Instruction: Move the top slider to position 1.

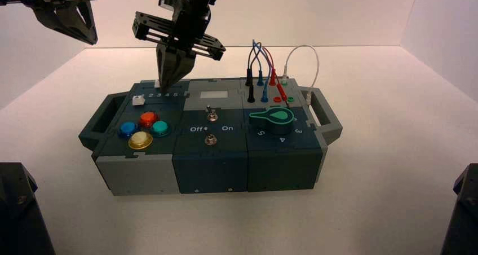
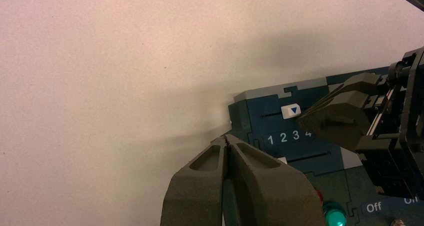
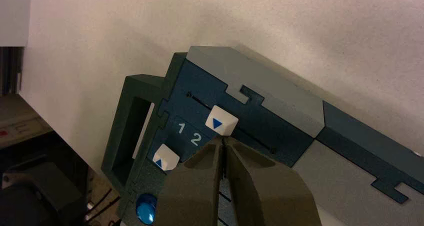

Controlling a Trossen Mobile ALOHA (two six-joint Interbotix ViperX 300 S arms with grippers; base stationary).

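The top slider (image 3: 221,121) is a small white knob with a blue triangle, sitting in the far slot of the dark teal panel. It also shows in the left wrist view (image 2: 291,111), above the digit 3. Position 1 (image 3: 181,128) is the first printed digit, toward the box's left handle. My right gripper (image 3: 223,138) is shut, and its tips rest right against the knob on the higher-digit side; it comes down on the panel in the high view (image 1: 165,88). My left gripper (image 2: 227,138) is shut and empty, held high to the left of the box (image 1: 90,39).
The twin white slider knob (image 3: 165,157) sits in the near slot by digit 1. Blue (image 1: 126,129), orange (image 1: 147,118), teal (image 1: 160,127) and yellow (image 1: 140,140) buttons lie in front. Toggle switches (image 1: 212,115), a green dial (image 1: 273,117) and wires (image 1: 265,69) stand to the right.
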